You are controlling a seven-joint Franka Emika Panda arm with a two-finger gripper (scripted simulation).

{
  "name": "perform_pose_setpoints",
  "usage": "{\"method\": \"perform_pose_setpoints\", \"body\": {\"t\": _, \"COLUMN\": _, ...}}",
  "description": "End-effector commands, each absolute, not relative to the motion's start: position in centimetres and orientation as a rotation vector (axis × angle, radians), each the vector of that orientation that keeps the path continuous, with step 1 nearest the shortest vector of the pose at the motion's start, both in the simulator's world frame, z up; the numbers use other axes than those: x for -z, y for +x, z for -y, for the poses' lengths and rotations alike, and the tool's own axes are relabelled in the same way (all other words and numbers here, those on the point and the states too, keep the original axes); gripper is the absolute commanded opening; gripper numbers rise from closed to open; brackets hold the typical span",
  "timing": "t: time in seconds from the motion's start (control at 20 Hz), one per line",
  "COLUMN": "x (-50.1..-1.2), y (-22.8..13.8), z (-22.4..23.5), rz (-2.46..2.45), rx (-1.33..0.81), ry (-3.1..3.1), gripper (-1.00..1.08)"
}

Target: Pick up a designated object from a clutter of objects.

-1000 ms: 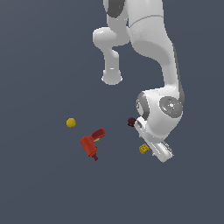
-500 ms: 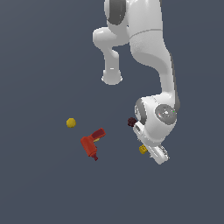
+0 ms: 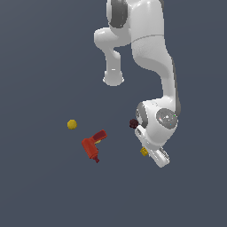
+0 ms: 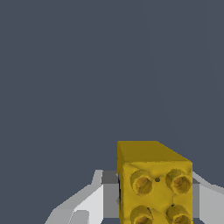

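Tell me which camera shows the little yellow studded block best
The wrist view. There the yellow block fills the foreground, its round studs clear, with the end effector fingers on either side of it. In the exterior view the block is only a tiny yellow speck, partly hidden beside the white arm.

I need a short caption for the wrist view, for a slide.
Yellow studded block sits between the end effector fingers, above a plain grey floor.

A: Obstructions near the end effector [image 3: 153, 155]?
B: The yellow block [image 4: 154, 183] sits between its fingers [image 4: 89, 203], filling most of that gap. The maroon ball [image 3: 133, 123] lies just beside the arm's wrist.
A: Open ground?
B: The red drill [image 3: 92, 146] and yellow ball [image 3: 72, 124] lie well apart toward the exterior view's left; bare surface [image 3: 44, 190] surrounds them.
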State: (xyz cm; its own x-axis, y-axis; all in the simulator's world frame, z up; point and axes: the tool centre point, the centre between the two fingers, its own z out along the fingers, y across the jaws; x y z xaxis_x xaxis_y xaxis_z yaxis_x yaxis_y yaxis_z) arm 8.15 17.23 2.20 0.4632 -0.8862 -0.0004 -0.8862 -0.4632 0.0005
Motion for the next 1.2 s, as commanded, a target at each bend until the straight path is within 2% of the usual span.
{"method": "perform_pose_setpoints", "body": {"t": 0.0, "x": -2.2, "y": 8.2, "z": -17.2, "rz": 1.628, "rx": 0.000, "ry": 2.687, "gripper": -1.00}}
{"method": "perform_pose_setpoints", "body": {"t": 0.6, "x": -3.1, "y": 7.7, "z": -16.9, "rz": 1.628, "rx": 0.000, "ry": 2.687, "gripper": -1.00}}
{"method": "perform_pose_setpoints", "body": {"t": 1.15, "x": -8.5, "y": 5.2, "z": -15.3, "rz": 1.629, "rx": 0.003, "ry": 2.688, "gripper": -1.00}}
